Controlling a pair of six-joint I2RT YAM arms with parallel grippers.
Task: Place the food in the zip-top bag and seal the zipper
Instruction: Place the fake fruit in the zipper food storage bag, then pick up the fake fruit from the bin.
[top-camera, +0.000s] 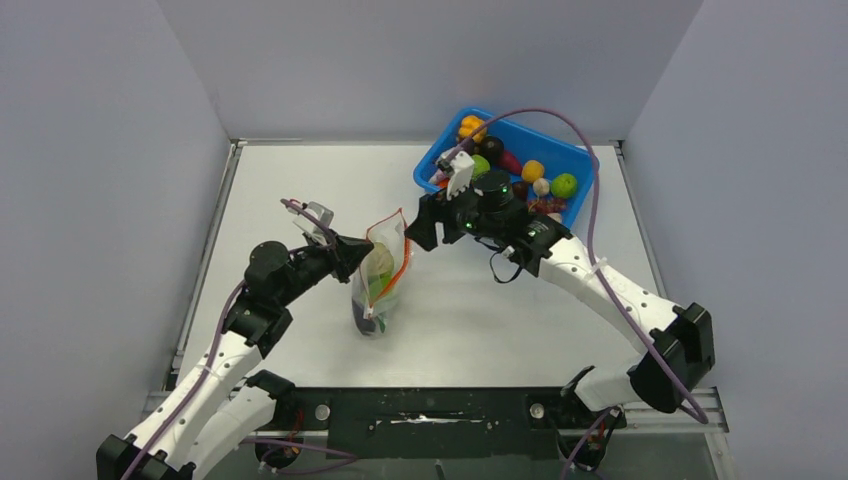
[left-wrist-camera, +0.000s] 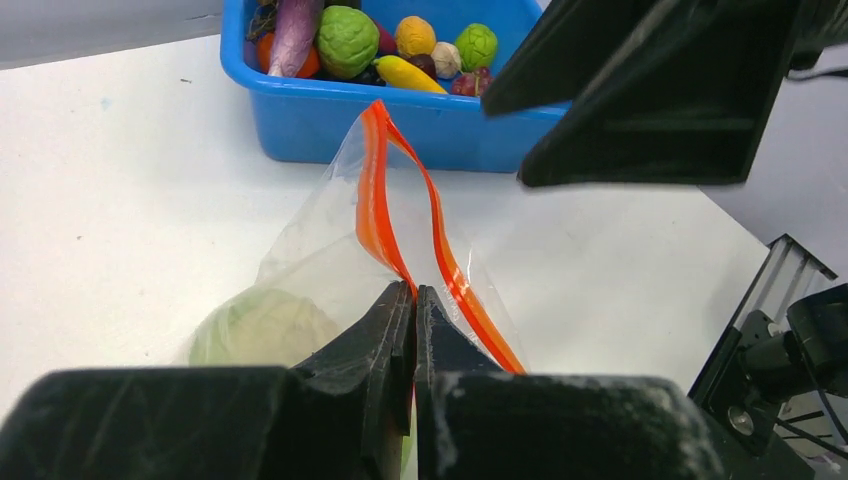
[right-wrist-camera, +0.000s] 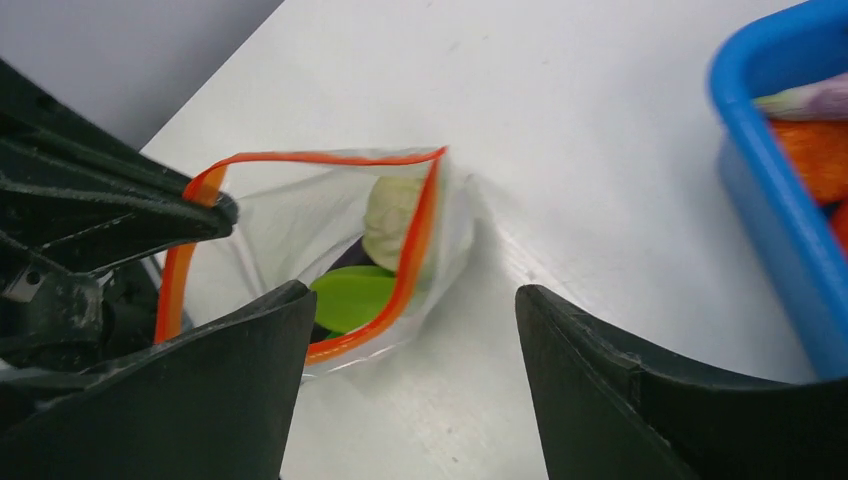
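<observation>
The clear zip-top bag (top-camera: 378, 282) stands in the middle of the table with its mouth open. Its red-orange zipper (top-camera: 403, 262) also shows in the left wrist view (left-wrist-camera: 375, 190) and the right wrist view (right-wrist-camera: 420, 228). Inside I see a pale green round fruit (right-wrist-camera: 392, 215), a bright green piece (right-wrist-camera: 352, 297) and a dark piece below. My left gripper (top-camera: 357, 252) is shut on the zipper edge at the bag's left (left-wrist-camera: 413, 296). My right gripper (top-camera: 420, 226) is open and empty, just right of and above the bag's mouth (right-wrist-camera: 415, 330).
A blue bin (top-camera: 505, 160) with several toy fruits and vegetables stands at the back right, behind the right gripper; it also shows in the left wrist view (left-wrist-camera: 330, 110). Grey walls enclose the table on three sides.
</observation>
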